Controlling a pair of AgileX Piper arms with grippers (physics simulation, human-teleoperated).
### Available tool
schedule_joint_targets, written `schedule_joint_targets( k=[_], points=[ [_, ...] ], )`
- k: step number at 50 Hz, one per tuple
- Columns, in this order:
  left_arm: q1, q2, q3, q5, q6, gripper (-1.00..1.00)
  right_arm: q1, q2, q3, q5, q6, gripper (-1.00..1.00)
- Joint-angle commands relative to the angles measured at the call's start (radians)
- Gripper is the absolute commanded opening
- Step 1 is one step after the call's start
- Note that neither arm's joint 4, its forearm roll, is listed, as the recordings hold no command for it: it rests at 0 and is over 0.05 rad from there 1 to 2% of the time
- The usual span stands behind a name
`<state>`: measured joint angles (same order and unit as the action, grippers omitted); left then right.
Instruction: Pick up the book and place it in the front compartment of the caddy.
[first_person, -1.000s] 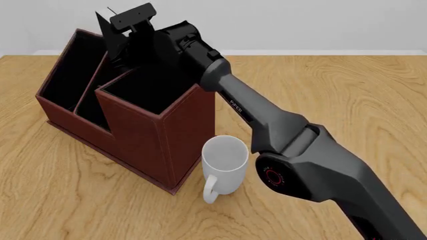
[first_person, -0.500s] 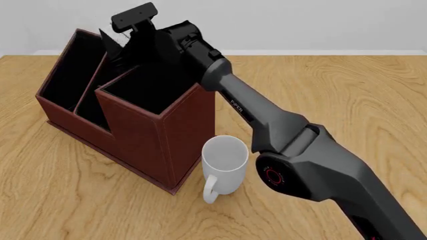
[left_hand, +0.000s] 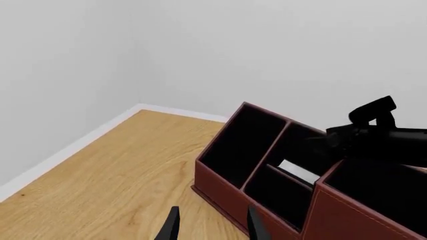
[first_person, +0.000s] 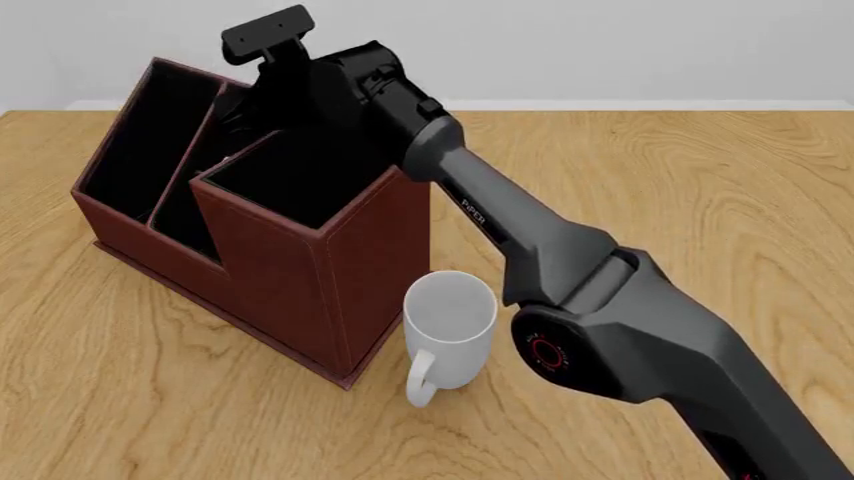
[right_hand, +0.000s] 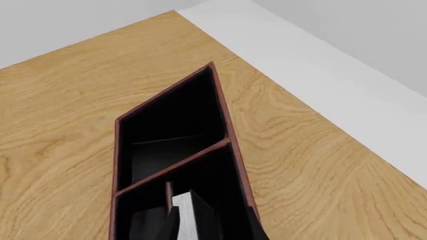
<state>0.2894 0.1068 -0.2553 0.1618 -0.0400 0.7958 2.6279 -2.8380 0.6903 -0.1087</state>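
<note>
A wooden table (first_person: 694, 180) with pale swirling grain carries a large red-brown caddy (first_person: 280, 270), leather-look with stitched edges, a slanted top and black-lined compartments. The right arm (first_person: 561, 270), glossy black and jointed, reaches from the lower right across the caddy's wide square compartment to its far side. A plain white mug (first_person: 447, 330) stands just beside the caddy's near corner, handle toward the camera.

The front view hides the book behind the arm. The left wrist view shows a strip of its white page block, the book (left_hand: 298, 171) lying tilted inside a narrow compartment, under the right arm's black wrist. The right wrist view looks straight down into the narrow compartments: the book (right_hand: 187, 220) stands with its white page edge up, black cover beside it, long axis running down into the caddy. Whether the right gripper grips it cannot be told.

The left gripper (left_hand: 211, 225) shows two thin dark fingertips spread apart, holding nothing, above the tabletop near the caddy
</note>
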Motion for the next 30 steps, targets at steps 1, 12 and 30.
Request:
schedule_joint_targets(
  k=[1, 12, 30],
  points=[
    [-0.003, -0.01, -0.014, 0.021, 0.003, 1.0, -0.022, 0.011, 0.008, 0.002, 0.025, 1.0],
    [-0.013, -0.024, -0.036, 0.047, -0.002, 1.0, -0.025, -0.033, 0.008, 0.032, 0.043, 1.0],
    [-0.183, 0.57, 0.075, -0.485, -0.13, 1.0, 0.001, -1.185, 1.79, -0.963, -0.252, 1.0]
  ],
)
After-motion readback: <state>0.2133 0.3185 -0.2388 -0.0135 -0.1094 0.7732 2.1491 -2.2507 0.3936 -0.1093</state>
